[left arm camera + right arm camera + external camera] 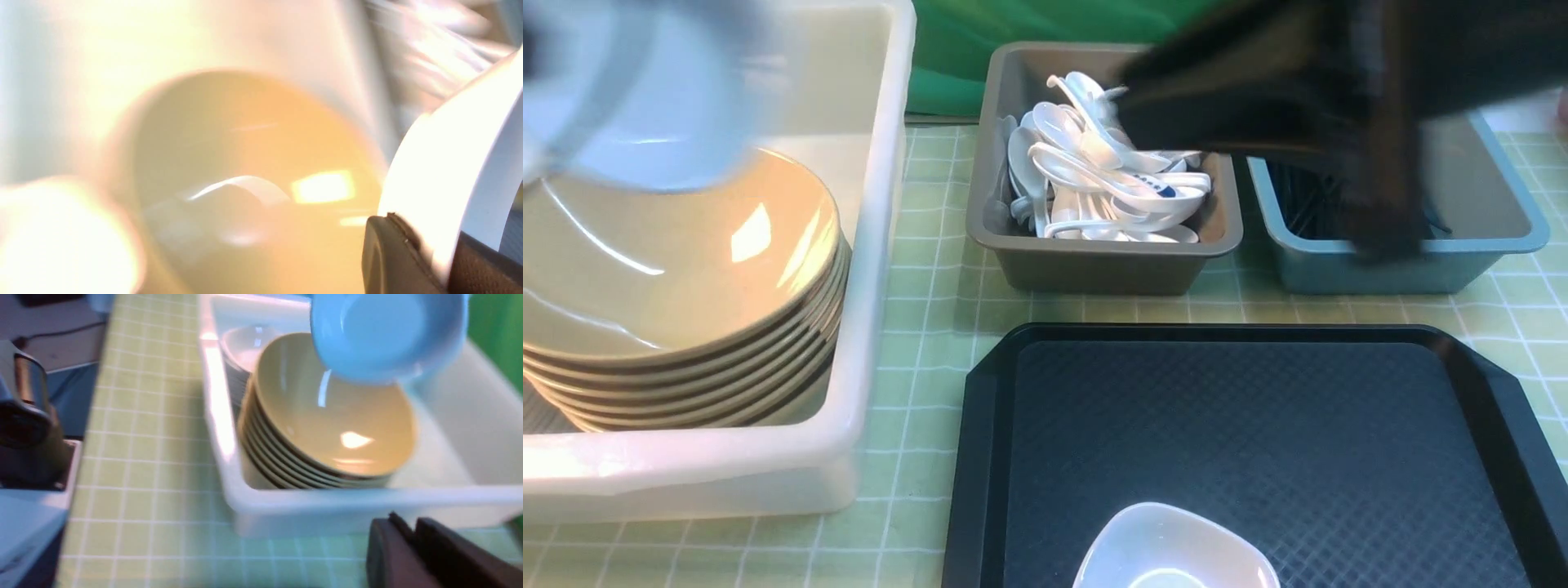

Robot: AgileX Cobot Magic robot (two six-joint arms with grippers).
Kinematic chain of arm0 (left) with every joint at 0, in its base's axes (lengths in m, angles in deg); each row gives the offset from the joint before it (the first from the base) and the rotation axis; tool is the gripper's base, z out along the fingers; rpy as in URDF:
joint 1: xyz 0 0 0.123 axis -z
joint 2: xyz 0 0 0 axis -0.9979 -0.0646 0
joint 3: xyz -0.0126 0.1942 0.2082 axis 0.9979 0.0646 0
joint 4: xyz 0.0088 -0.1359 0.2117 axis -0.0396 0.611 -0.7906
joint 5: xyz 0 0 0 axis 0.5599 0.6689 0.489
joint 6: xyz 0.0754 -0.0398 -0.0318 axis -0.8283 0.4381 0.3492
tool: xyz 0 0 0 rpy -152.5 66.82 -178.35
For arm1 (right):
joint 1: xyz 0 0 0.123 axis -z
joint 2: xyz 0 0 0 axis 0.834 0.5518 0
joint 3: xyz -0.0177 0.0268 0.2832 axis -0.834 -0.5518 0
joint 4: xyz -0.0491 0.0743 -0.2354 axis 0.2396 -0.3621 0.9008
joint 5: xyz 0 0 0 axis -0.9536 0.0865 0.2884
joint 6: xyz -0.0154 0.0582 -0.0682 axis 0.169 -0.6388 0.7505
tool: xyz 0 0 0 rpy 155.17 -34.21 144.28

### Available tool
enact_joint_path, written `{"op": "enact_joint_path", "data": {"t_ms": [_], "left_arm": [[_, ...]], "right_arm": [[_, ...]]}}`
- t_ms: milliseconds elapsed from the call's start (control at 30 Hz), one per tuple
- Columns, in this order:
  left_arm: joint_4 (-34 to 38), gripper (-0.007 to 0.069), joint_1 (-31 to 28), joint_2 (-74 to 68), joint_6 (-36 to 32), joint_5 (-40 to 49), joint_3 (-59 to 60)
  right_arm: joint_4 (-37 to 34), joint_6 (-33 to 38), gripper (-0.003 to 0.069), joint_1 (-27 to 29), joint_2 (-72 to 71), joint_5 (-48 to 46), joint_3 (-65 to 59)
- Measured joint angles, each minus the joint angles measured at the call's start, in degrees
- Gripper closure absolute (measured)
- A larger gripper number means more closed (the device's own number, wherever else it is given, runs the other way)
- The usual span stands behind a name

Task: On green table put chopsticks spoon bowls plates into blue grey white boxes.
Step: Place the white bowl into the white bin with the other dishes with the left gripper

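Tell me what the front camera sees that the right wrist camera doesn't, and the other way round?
Only the front view shows the grey box of white spoons, the blue box with dark chopsticks, and the black tray carrying a white bowl. Only the right wrist view shows white bowls stacked beside the tan ones. Both show the white box, its stack of tan bowls and a pale blue bowl held above it.

No lettering, label or number is legible anywhere; a small blue mark on one white spoon (1165,190) is too blurred to read.
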Motion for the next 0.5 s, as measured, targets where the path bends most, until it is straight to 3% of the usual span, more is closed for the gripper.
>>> {"op": "enact_joint_path", "data": {"t_ms": [67, 133, 300, 500], "left_arm": [[-5.61, 0.061, -8.06, 2.42, 3.88, -0.69, 2.62], [-11.02, 0.061, -10.9, 2.3, 8.11, -1.13, 3.71], [-22.64, 0.061, -12.06, -4.03, 17.23, -3.18, 4.56], [-23.81, 0.061, -12.12, -9.95, 18.72, -4.73, 4.82]], "right_arm": [[0.0, -1.31, 0.0627, -1.66, 4.41, -1.36, 4.23], [0.0, -1.49, 0.0635, -3.17, 7.23, -1.6, 6.35], [-0.05, -0.79, 0.0636, -4.46, 8.48, -2.84, 7.28], [-0.11, -0.66, 0.0636, -4.52, 8.48, -4.11, 7.46]]}}
